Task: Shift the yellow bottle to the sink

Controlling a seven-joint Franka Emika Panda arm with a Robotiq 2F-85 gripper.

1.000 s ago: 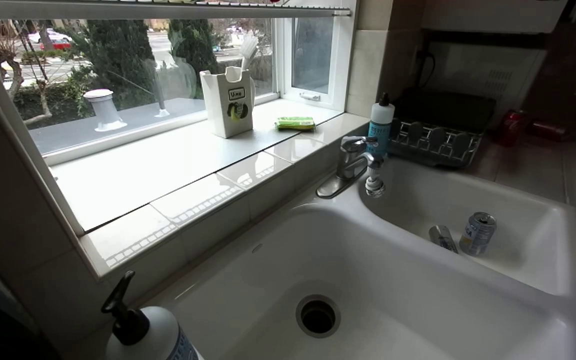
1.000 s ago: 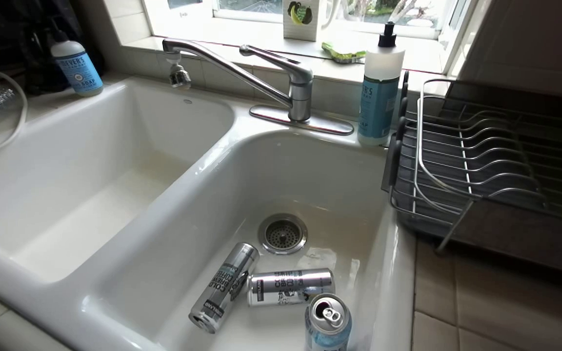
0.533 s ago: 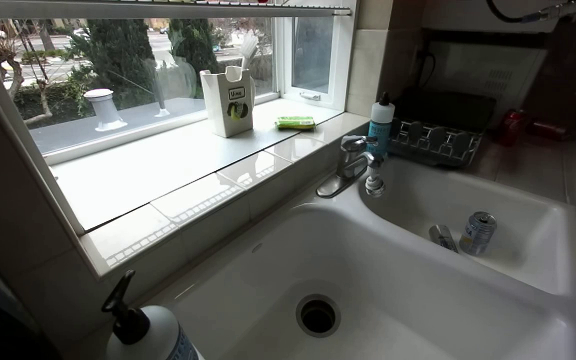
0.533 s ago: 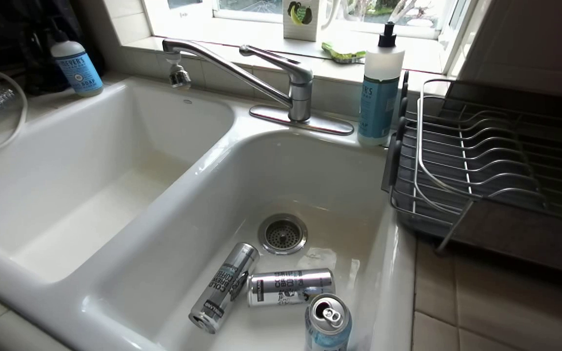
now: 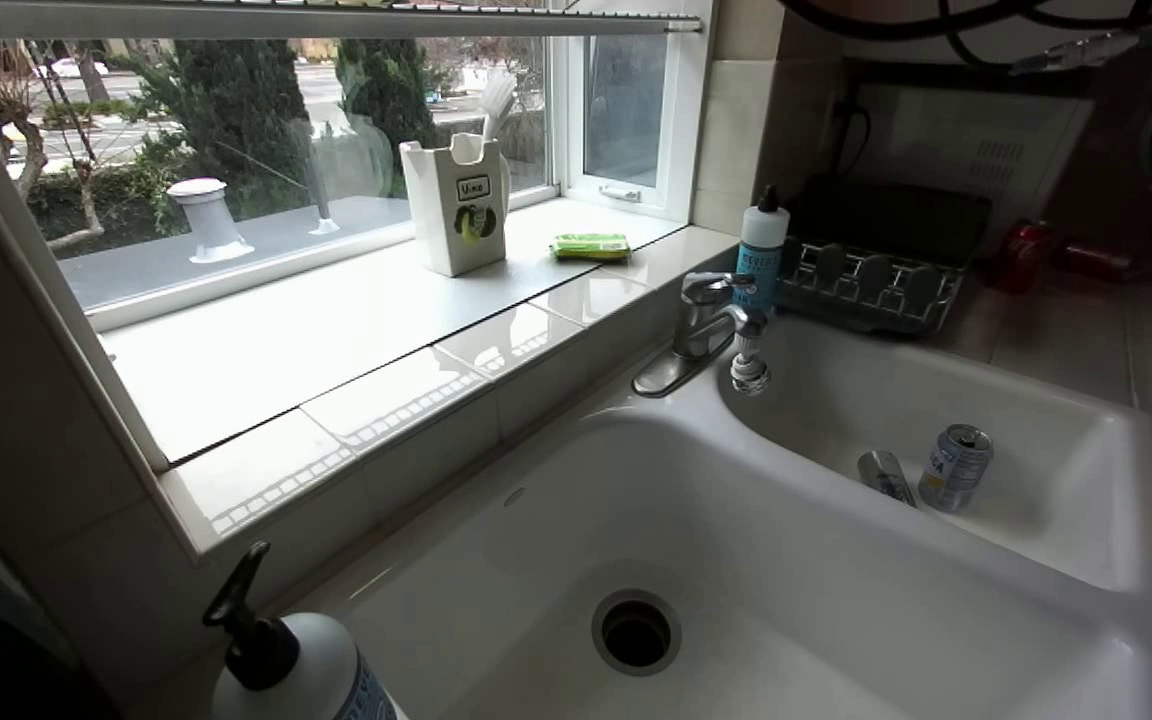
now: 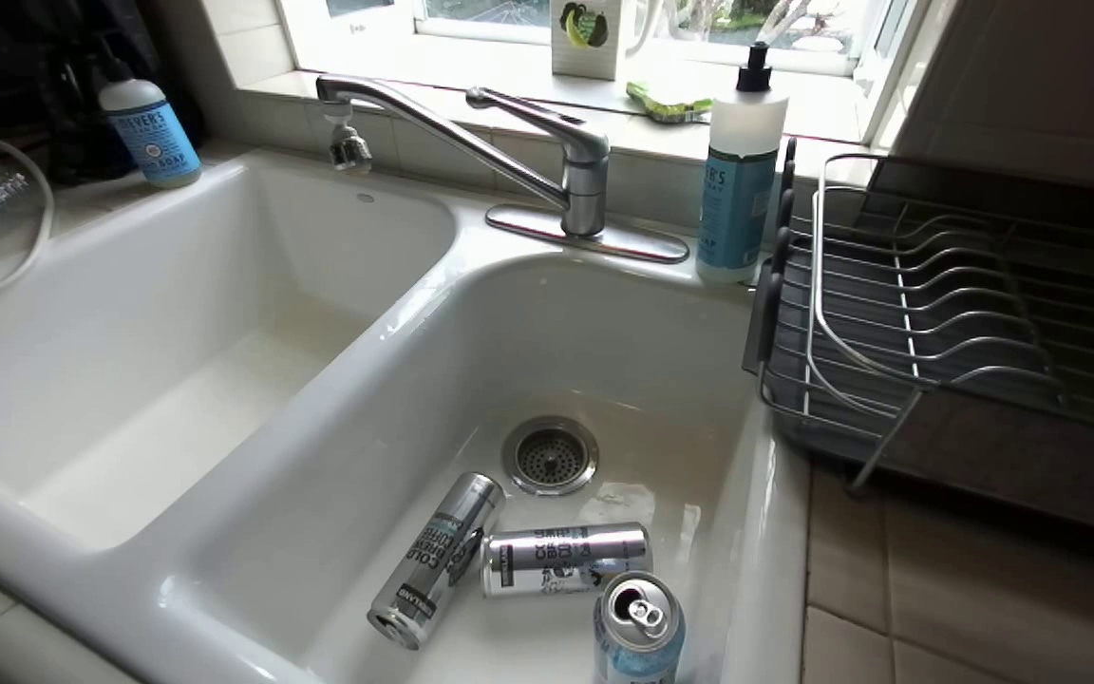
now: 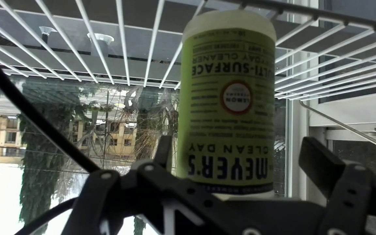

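Observation:
The yellow bottle (image 7: 230,98), with a yellow-green label, fills the middle of the wrist view, which stands upside down. It rests on a white wire shelf (image 7: 119,39); its top is hidden behind the gripper. My gripper (image 7: 237,142) is open, one finger on each side of the bottle. A gap shows between the bottle and the finger on the right of the wrist picture; the finger on the left of that picture is close to it. The bottle and gripper are out of view in both exterior views. The white two-basin sink (image 6: 319,404) also shows in an exterior view (image 5: 866,525). Its chrome tap (image 6: 585,180) stands behind it.
Three cans (image 6: 438,560) lie or stand in a basin. A blue-labelled bottle (image 6: 742,190) stands by the tap beside a dish rack (image 6: 946,313). A pump bottle (image 5: 316,665) stands at the sink's edge. A white jug (image 5: 456,205) and green packet (image 5: 589,246) sit on the sill.
In an exterior view, black cables and a white part of the arm have come into the upper right corner and moved further in. The sink and things around it have not moved.

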